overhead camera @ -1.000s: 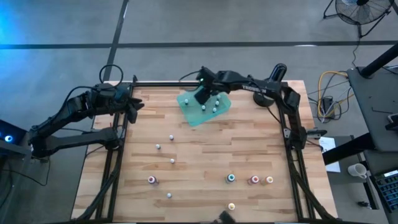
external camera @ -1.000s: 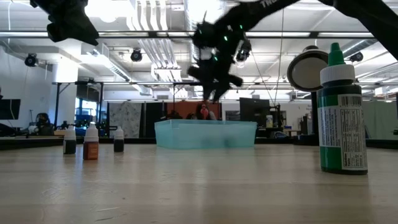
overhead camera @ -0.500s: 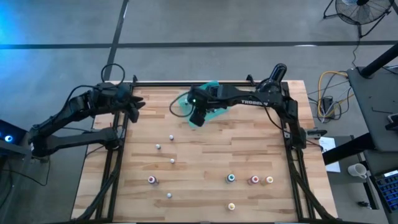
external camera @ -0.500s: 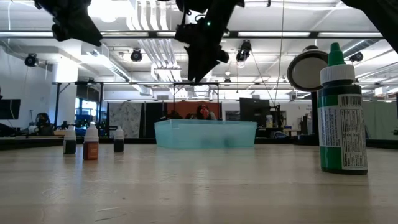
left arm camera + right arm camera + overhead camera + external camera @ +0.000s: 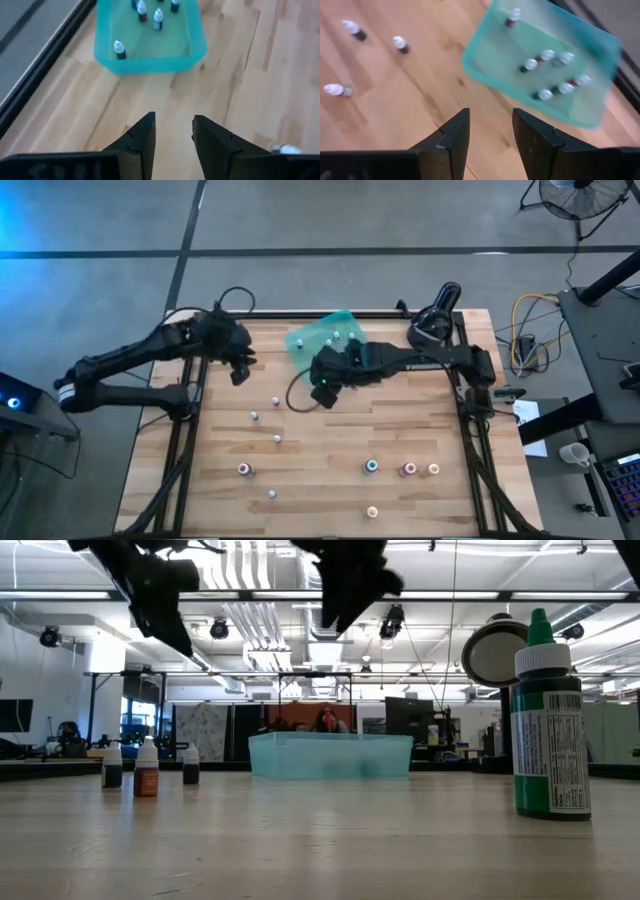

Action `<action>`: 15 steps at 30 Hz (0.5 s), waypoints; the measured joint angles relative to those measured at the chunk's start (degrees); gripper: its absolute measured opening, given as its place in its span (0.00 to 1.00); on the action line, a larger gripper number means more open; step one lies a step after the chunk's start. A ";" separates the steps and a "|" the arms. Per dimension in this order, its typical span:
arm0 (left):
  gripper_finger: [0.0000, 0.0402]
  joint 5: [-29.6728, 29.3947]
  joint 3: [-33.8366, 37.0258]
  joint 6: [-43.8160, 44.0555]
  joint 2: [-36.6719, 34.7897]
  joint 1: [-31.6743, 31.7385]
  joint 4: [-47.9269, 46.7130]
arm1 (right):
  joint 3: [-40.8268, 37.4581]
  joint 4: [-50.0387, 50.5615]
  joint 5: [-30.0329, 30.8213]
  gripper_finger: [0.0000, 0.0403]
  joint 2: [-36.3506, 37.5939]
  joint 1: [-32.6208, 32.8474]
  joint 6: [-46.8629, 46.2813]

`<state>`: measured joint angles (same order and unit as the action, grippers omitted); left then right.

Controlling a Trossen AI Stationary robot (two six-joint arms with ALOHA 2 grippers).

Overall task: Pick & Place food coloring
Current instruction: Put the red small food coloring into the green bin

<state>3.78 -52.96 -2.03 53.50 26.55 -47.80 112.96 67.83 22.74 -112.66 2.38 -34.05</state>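
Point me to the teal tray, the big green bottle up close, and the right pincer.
teal tray (image 5: 300,348): high view, bare floor near its left corner.
green bottle (image 5: 549,730): low view, middle of its label.
right pincer (image 5: 490,131): right wrist view, gap between its open fingertips.

arms: dark, jointed | cable: black loop | claw fingers (image 5: 455,132): black, angular

- The teal tray (image 5: 328,340) takes up the far middle of the table (image 5: 330,430), with the right gripper (image 5: 322,392) hanging just in front of it
- Three loose bottles (image 5: 275,401) stand scattered on the left half
- A bare strip of wood runs between these and the near row of bottles (image 5: 408,469)
- A black round device (image 5: 430,320) blocks the far right corner
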 joint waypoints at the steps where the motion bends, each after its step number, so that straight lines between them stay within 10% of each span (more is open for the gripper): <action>1: 0.26 0.25 0.18 -1.35 0.90 -0.02 0.23 | -0.05 1.20 1.51 0.35 0.35 0.93 -2.13; 15: 0.26 4.70 12.53 -11.46 2.06 -5.37 10.27 | -7.36 12.36 12.15 0.35 6.62 11.02 -28.51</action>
<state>8.48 -40.43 -13.49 55.56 21.17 -37.53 105.60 80.19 34.89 -106.05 13.40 -62.56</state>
